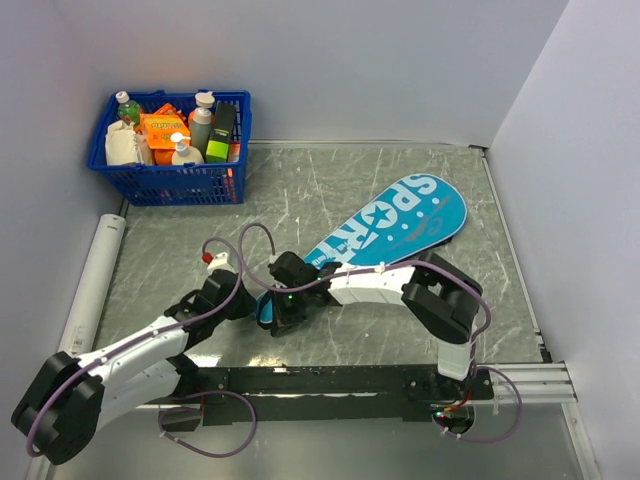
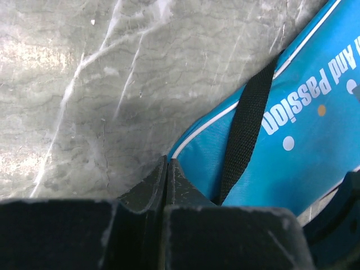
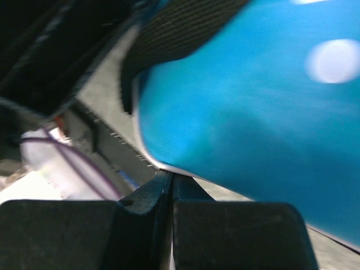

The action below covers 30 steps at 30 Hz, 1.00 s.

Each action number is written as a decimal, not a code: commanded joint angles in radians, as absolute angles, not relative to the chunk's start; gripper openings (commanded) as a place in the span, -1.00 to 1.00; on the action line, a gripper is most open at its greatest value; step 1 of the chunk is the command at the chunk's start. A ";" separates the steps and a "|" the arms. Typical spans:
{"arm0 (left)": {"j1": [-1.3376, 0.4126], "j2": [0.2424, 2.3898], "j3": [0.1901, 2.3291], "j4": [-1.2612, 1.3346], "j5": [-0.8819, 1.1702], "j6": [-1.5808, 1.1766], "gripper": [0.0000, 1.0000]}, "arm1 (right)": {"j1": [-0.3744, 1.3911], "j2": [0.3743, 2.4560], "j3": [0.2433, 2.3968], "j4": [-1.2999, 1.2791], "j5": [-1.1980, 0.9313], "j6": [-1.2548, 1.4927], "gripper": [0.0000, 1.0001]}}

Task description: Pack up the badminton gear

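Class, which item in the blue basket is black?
The box at the basket's right end, black with a lime-green label; the bottles are pale or white-capped.

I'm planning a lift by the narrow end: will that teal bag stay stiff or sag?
It will probably sag: the bag looks like thin fabric, and its edge curves softly in the right wrist view. It is likely light, since it lies quite flat on the table. The smooth cloth may slip, and the loose black strap could snag.
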<state>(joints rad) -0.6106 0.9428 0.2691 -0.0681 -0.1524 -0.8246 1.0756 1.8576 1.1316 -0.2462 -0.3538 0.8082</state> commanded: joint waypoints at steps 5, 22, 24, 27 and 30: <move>-0.643 0.923 0.259 -0.008 -0.020 -0.830 -0.98 | 1.140 1.855 1.222 -0.003 -0.427 0.926 -1.00; -0.643 0.870 0.247 -0.018 -0.021 -0.830 -0.98 | 1.160 1.882 1.236 -0.003 -0.344 1.005 -0.70; -0.644 0.864 0.247 -0.021 -0.025 -0.831 -0.98 | 1.155 1.833 1.239 -0.064 -0.302 0.967 -0.48; -0.643 0.853 0.258 -0.037 -0.031 -0.831 -0.97 | 1.149 1.744 1.249 -0.162 -0.244 0.899 -0.12; -0.643 0.839 0.278 -0.057 -0.038 -0.825 -0.93 | 1.138 1.649 1.252 -0.266 -0.177 0.842 0.38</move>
<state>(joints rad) -0.6353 0.8593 0.2398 -0.0719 -0.0689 -0.8165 1.1400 1.8328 1.1858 -0.2157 -0.2604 0.9298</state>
